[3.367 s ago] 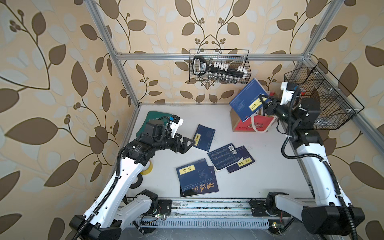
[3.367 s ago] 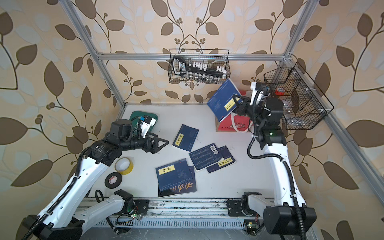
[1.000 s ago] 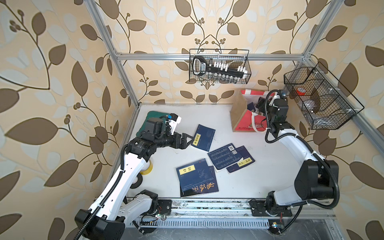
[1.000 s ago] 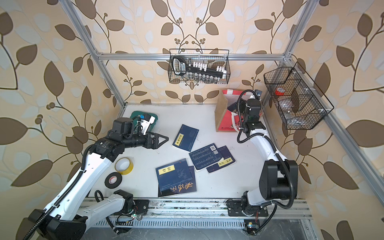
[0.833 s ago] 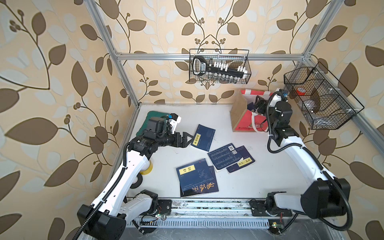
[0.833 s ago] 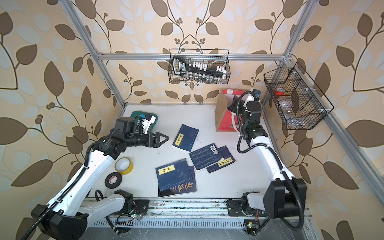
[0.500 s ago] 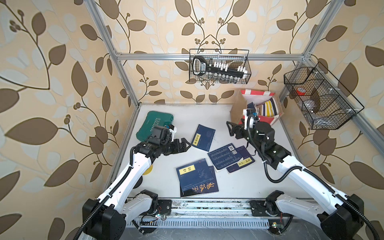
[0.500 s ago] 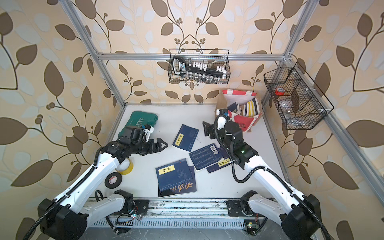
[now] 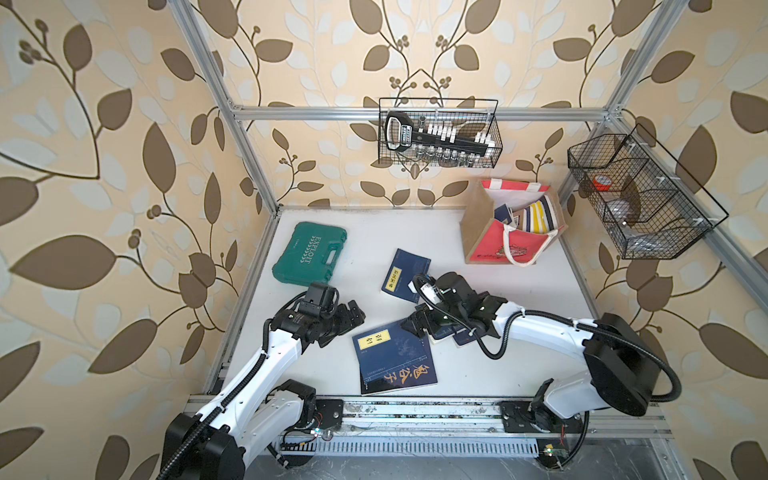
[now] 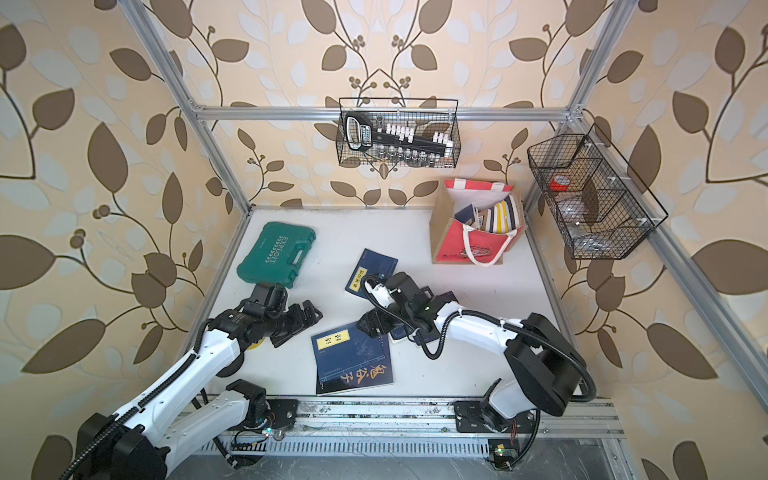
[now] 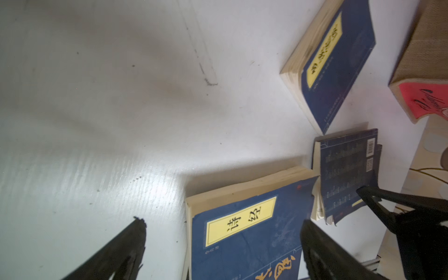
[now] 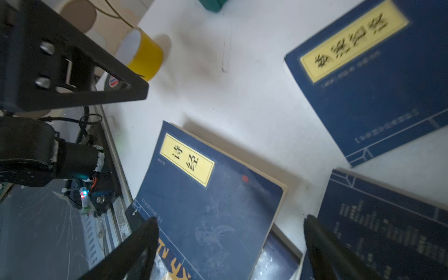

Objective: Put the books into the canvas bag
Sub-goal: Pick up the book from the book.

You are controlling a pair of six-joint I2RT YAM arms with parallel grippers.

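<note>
now that the right gripper, jaws apart and empty, has returned over the near navy yellow-labelled paperback books, beside the equally spread left gripper, several remain outside the far, part-filled tan-and-red canvas bag.

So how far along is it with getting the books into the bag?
Partly done: several books already stand in the bag. Nothing is in hand: the left gripper and right gripper are open and empty, the right low over a pair of books. To go: that pair, a front stack and one lone book on the table.
</note>
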